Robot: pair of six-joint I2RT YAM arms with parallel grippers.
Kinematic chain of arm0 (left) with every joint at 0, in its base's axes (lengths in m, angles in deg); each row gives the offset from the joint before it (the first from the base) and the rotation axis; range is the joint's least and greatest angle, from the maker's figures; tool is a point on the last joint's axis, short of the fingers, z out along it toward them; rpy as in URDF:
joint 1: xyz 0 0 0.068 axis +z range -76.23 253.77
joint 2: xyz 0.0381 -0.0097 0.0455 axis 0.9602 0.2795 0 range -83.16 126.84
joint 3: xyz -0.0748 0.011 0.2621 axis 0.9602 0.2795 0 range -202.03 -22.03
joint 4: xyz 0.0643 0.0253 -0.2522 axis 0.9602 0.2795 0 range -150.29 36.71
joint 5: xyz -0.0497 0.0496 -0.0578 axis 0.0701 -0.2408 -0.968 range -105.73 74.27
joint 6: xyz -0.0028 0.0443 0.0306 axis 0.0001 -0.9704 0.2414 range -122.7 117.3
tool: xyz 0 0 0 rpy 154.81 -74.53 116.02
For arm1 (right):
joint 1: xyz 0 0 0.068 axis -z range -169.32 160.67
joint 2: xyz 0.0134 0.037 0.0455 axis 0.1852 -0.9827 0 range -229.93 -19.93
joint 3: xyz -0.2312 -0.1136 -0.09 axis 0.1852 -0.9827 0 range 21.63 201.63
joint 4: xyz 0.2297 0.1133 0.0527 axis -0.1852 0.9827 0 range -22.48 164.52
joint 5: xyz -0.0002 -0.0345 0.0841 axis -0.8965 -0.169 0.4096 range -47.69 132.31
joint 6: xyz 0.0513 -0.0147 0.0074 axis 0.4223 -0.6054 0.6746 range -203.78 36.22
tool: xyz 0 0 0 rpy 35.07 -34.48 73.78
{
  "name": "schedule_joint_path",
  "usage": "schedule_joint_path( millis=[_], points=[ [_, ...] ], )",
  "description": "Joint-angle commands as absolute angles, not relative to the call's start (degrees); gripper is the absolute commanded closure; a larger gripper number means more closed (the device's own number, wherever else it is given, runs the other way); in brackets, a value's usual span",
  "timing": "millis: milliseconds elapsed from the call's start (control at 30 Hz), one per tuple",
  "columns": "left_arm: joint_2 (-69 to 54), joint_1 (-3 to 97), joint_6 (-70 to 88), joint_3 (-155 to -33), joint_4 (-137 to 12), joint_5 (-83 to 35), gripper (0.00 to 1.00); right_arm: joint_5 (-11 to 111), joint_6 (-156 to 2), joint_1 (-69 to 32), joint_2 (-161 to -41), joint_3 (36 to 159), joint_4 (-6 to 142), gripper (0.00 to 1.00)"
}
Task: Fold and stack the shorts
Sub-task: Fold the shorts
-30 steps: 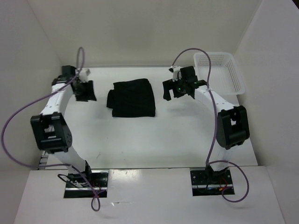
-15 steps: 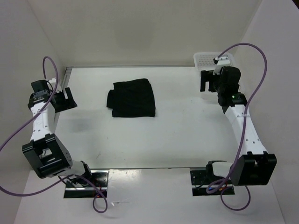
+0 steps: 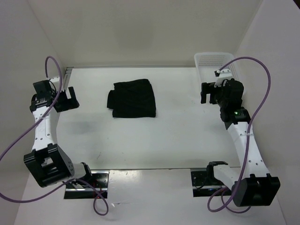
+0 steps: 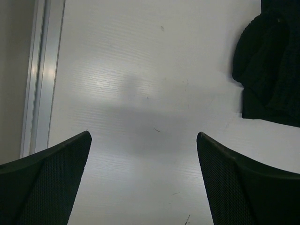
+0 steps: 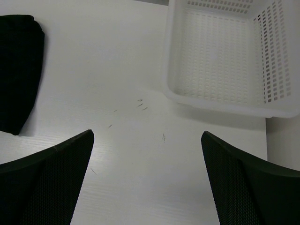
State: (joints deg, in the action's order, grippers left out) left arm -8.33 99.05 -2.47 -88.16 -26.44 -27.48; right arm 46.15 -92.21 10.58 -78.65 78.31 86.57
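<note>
The black shorts lie folded into a compact rectangle on the white table, left of centre toward the back. Their edge shows at the top right of the left wrist view and at the left of the right wrist view. My left gripper is open and empty at the far left, well away from the shorts. My right gripper is open and empty at the right, next to the basket. Both wrist views show wide-apart fingers over bare table.
A white plastic mesh basket stands at the back right corner; it shows empty in the right wrist view. A metal rail runs along the table's left edge. White walls enclose the table on three sides.
Both arms have swung outward from beside the shorts to the table's sides, then shifted slightly. The folded shorts have not moved.
</note>
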Motion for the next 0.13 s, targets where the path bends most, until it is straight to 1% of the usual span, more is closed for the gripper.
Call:
schedule_joint_path(
  millis=[0,100],
  points=[
    [-9.2,98.2,-2.7,-86.5,-27.7,-25.0,0.00,47.1,-92.6,10.7,-76.1,77.3,86.3,0.00],
    [-12.0,98.2,-2.7,-85.0,-28.4,-26.5,0.00,47.7,-92.6,10.7,-76.1,76.6,86.3,0.00]
  ],
)
